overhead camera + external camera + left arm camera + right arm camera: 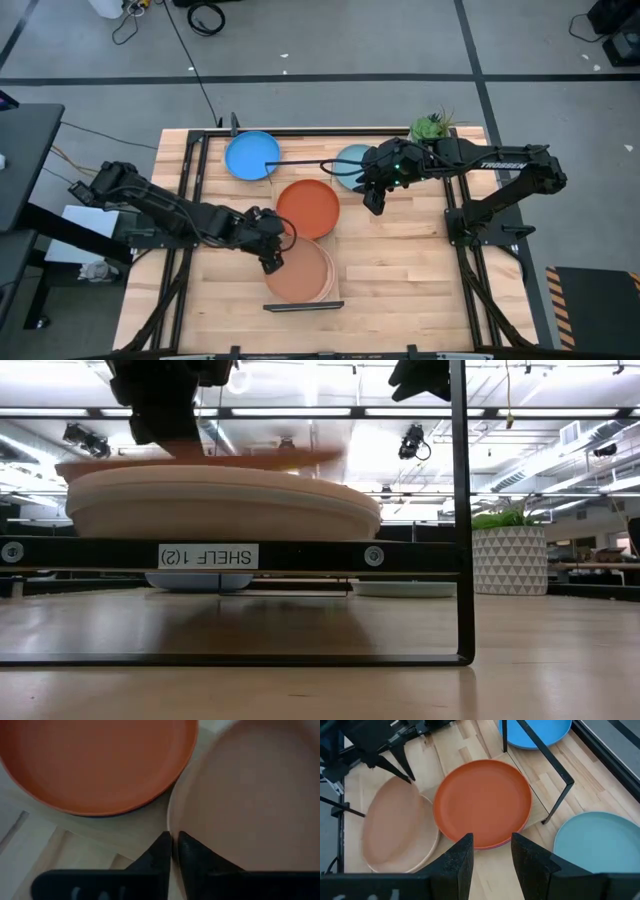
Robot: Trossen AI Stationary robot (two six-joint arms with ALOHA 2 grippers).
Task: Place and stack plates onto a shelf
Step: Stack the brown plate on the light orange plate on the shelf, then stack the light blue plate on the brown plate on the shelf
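Observation:
A terracotta plate (300,272) is held over a cream plate (220,505) at the near end of the shelf (420,555). My left gripper (272,262) is shut on the terracotta plate's left rim. An orange plate (307,207) sits farther along the shelf, with a darker plate's edge showing beneath it. My right gripper (375,200) is open and empty above the orange plate's right edge (492,857). A bright blue plate (252,155) and a light blue plate (352,165) rest on the tabletop at the far side. My left gripper pinches the terracotta plate's rim (170,822) at the plate's left side, one finger inside the plate and one outside. The fingers slant down from the table's left. The plate is tilted and off-centre over the cream plate (422,852).
A white patterned plant pot (432,127) stands at the table's far right, behind the right arm. The shelf's black wire frames (555,767) rise at its ends. Bare tabletop (400,280) lies at the near right.

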